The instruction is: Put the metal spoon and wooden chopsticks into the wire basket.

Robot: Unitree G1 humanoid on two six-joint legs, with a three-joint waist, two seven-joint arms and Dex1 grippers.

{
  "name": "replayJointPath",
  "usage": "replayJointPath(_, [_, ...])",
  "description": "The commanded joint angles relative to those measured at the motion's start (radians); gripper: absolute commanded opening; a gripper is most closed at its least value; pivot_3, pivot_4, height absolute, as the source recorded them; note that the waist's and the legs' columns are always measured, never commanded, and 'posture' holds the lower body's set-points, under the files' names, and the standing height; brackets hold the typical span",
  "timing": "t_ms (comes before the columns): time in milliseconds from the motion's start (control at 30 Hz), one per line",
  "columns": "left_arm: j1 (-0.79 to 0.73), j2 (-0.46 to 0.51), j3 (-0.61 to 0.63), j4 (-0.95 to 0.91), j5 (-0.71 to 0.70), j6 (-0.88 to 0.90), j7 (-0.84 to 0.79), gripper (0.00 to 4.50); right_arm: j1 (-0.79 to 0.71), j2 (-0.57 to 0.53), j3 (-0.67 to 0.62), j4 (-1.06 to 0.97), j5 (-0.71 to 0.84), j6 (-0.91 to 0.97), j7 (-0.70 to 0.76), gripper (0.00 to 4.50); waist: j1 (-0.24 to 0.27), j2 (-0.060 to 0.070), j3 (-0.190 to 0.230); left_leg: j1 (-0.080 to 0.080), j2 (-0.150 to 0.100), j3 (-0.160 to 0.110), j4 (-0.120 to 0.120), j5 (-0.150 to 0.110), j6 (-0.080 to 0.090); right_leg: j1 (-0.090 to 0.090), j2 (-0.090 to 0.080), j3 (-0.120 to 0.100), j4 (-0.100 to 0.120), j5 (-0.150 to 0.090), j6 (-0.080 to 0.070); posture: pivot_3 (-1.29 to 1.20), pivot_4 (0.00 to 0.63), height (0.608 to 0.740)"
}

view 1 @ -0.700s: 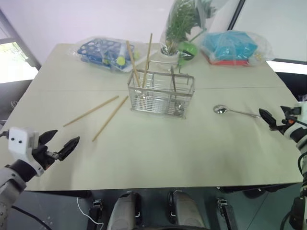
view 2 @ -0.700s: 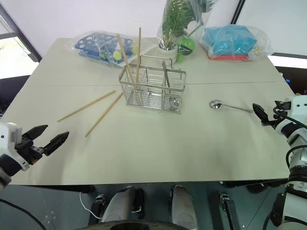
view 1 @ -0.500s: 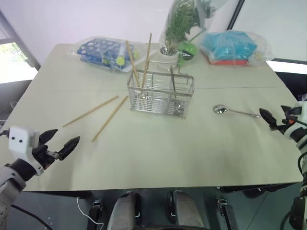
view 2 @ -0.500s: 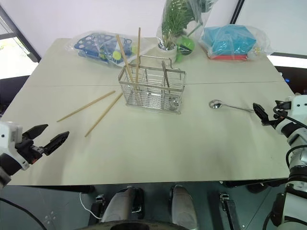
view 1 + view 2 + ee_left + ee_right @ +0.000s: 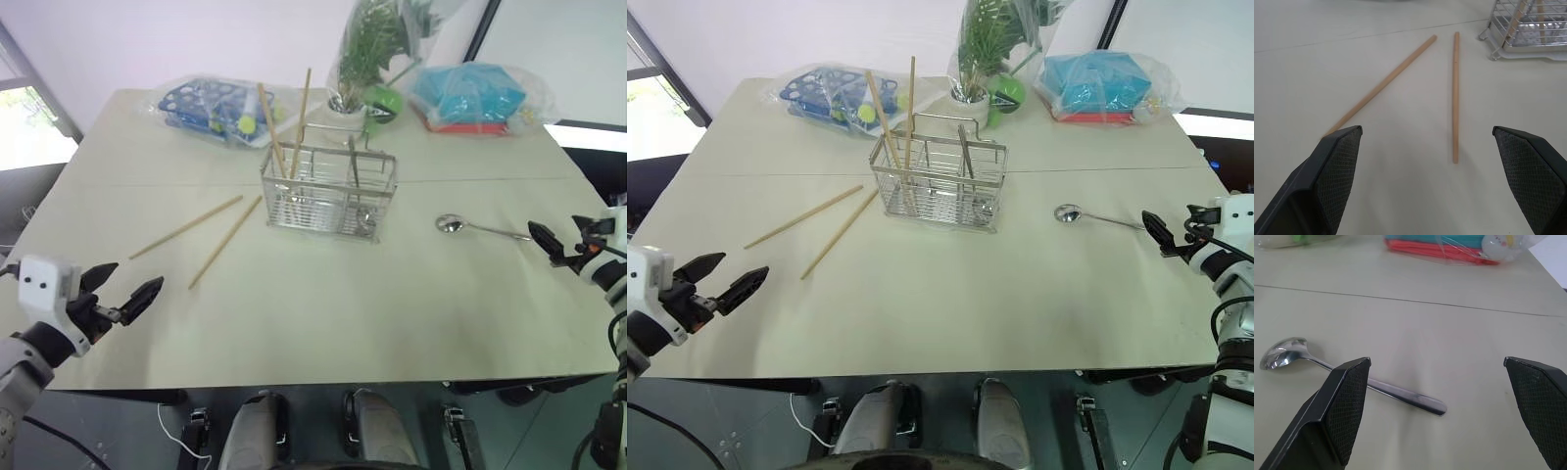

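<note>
Here, both black two-finger grippers spread, empty: left gripper (image 5: pixel 122 299) lower left, right gripper (image 5: pixel 558 243) right edge. Shiny metal spoon (image 5: pixel 470 227) lies centre-right; two tan wooden chopsticks (image 5: pixel 206 233) lie left of silver wire basket (image 5: pixel 328 191), two more standing inside. Risk: thin flat utensils slipping from pinch.

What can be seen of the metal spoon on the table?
The metal spoon is shiny silver, with a small round bowl and a long thin handle. It lies flat on the pale table, to the right of the wire basket and apart from it, bowl towards the basket, handle towards the right gripper. Nothing but the table touches it; the gripper's fingers stand open near the handle's end.
</note>
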Motion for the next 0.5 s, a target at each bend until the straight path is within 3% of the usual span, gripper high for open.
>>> replayJointPath(33, [-0.047, 0.029, 0.007, -0.033, -0.019, 0.015, 0.020, 4.49, -0.049, -0.034, 0.001, 0.010, -0.012, -0.020, 0.015, 4.50, 0.000, 0.000, 0.000, 0.000, 0.000, 0.000, 0.000, 0.000, 0.000, 0.000, 0.000, 0.000, 0.000, 0.000, 0.000, 0.00, 0.150, 0.720])
replayJointPath(200, [-0.199, 0.110, -0.029, -0.078, -0.159, 0.127, 0.020, 4.49, -0.167, -0.079, 0.080, 0.079, -0.075, -0.030, 0.090, 4.50, 0.000, 0.000, 0.000, 0.001, 0.000, 0.000, 0.001, 0.000, 0.000, 0.001, 0.000, 0.000, 0.001, 0.000, 0.000, 0.00, 0.150, 0.720])
replayJointPath(333, [-0.467, 0.195, -0.124, -0.036, -0.359, 0.257, 0.020, 4.49, -0.304, -0.112, 0.188, 0.161, -0.153, -0.082, 0.211, 4.50, 0.002, 0.000, 0.000, 0.001, 0.000, 0.000, 0.001, 0.001, -0.001, 0.002, 0.001, -0.001, 0.001, 0.000, 0.000, 0.00, 0.150, 0.720])
replayJointPath(500, [-0.786, 0.228, -0.310, 0.049, -0.536, 0.382, -0.052, 4.49, -0.474, -0.124, 0.323, 0.287, -0.257, -0.114, 0.383, 4.50, 0.000, 0.000, 0.000, 0.002, -0.001, 0.000, 0.001, 0.002, -0.001, 0.003, 0.004, -0.003, 0.001, 0.001, 0.002, 0.00, 0.150, 0.720])
